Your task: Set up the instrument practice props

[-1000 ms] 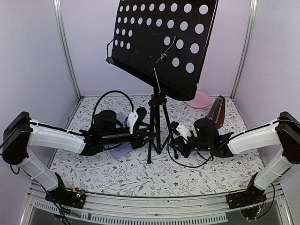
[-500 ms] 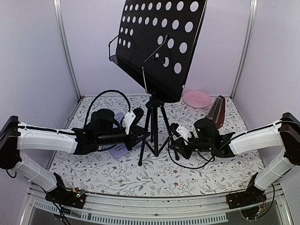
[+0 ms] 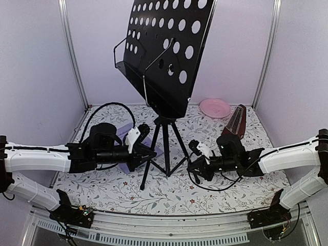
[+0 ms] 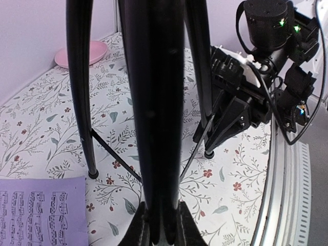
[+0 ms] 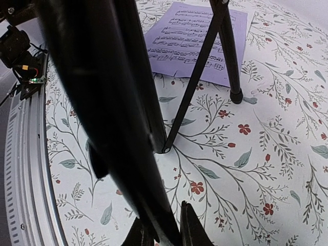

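The black music stand stands mid-table, its perforated desk (image 3: 169,46) tilted high over the tripod legs (image 3: 165,148). My left gripper (image 3: 151,152) is shut on the left leg (image 4: 154,102), which fills the space between its jaws (image 4: 160,228). My right gripper (image 3: 191,165) is shut low on the right leg (image 5: 113,102), close to that leg's foot (image 4: 207,154). A sheet-music page (image 3: 123,131) lies flat under my left arm, its staves plain in the wrist views (image 4: 41,210) (image 5: 197,36). The dark red-brown metronome (image 3: 236,121) stands at the back right, apart from both grippers.
A pink round plate (image 3: 215,107) (image 4: 82,51) lies at the back right by the wall. Metal posts (image 3: 72,51) (image 3: 266,51) and walls close the sides. A metal rail (image 3: 169,225) runs along the near edge. Cables loop off both wrists.
My left gripper has shut on the left tripod leg. The stand has shifted left and nearer with both arms, and its desk has swung left.
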